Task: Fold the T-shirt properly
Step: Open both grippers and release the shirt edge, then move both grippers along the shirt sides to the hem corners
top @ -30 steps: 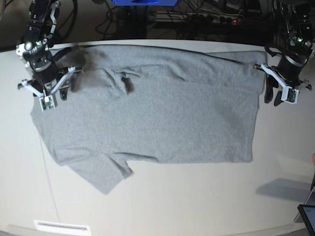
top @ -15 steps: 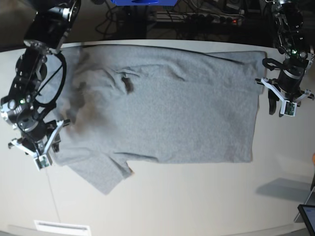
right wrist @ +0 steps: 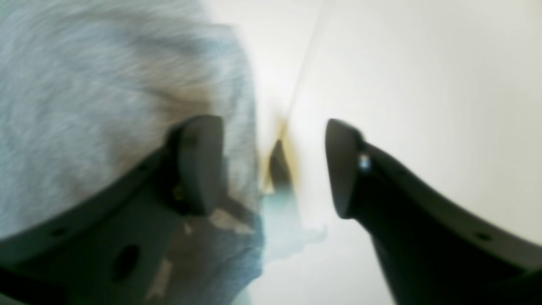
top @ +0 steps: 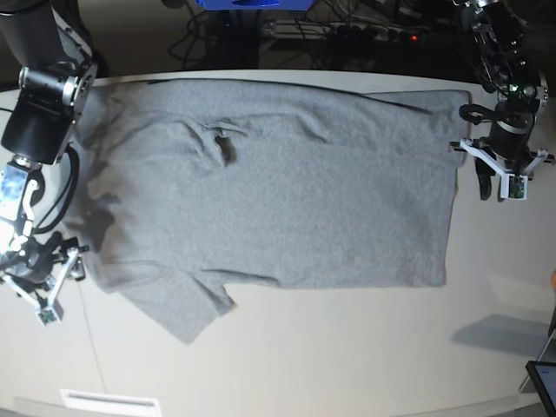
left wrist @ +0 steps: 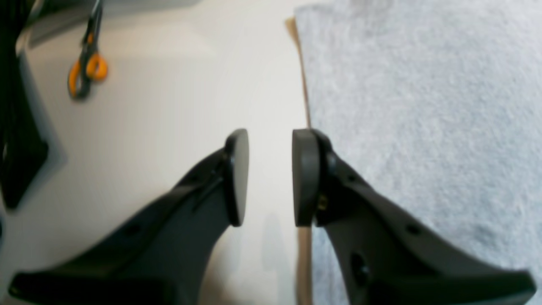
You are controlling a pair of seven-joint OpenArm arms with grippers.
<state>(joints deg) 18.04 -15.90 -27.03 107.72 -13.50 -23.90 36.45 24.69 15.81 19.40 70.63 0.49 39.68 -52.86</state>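
The light grey T-shirt (top: pixel 287 191) lies spread flat on the pale table (top: pixel 347 347), plain side up, with one sleeve pointing toward the front left. My left gripper (top: pixel 493 191) hovers just off the shirt's right edge. In the left wrist view that gripper (left wrist: pixel 270 144) is open by a narrow gap with only bare table between the pads, the T-shirt (left wrist: pixel 423 106) beside it. My right gripper (top: pixel 61 278) is at the shirt's left edge near the lower sleeve. The blurred right wrist view shows it (right wrist: pixel 271 140) wide open, one finger over the T-shirt (right wrist: pixel 84 84), the other over table.
Orange-handled scissors (left wrist: pixel 87 67) lie on the table beyond the left gripper. A dark tablet (top: pixel 543 382) sits at the front right corner, and a white label (top: pixel 109 401) at the front left edge. Cables and a power strip (top: pixel 373 30) run behind the table.
My right arm has swept from the shirt's back-left corner down its left edge to the lower sleeve, and its jaws have opened wider. My left gripper has barely shifted.
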